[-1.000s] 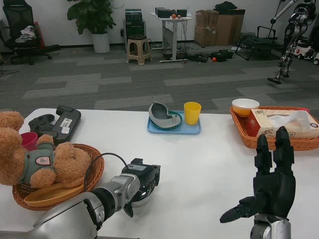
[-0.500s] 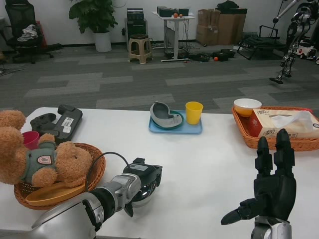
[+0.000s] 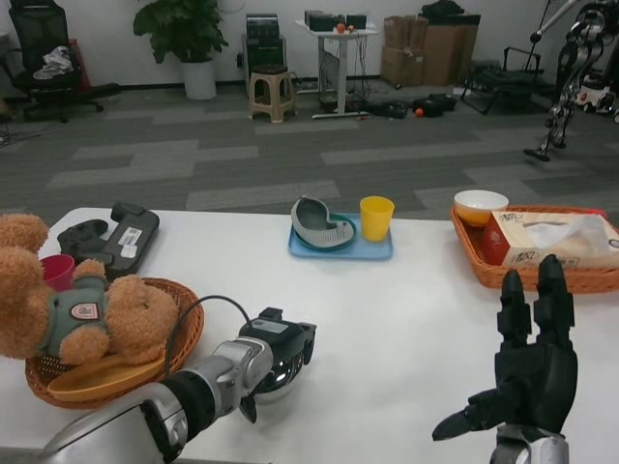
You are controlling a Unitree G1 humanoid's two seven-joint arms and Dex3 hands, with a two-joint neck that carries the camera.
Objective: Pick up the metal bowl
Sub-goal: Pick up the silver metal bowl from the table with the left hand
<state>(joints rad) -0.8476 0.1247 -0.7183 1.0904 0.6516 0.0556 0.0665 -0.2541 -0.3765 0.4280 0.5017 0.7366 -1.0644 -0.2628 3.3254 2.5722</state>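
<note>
no change: left robot hand (image 3: 280, 350) still clamped on metal bowl (image 3: 278, 382), right (image 3: 527, 372) spread

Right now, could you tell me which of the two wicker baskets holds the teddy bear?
The round basket at the robot's left holds the teddy bear; the right basket holds a tissue box.

left robot hand (image 3: 279, 356): low, fingers curled down | right robot hand (image 3: 527, 365): raised upright; fingers spread; holding nothing

Open tabletop (image 3: 406, 319) lies right of the metal bowl (image 3: 279, 379); the teddy's basket (image 3: 184, 333) crowds its left.
</note>
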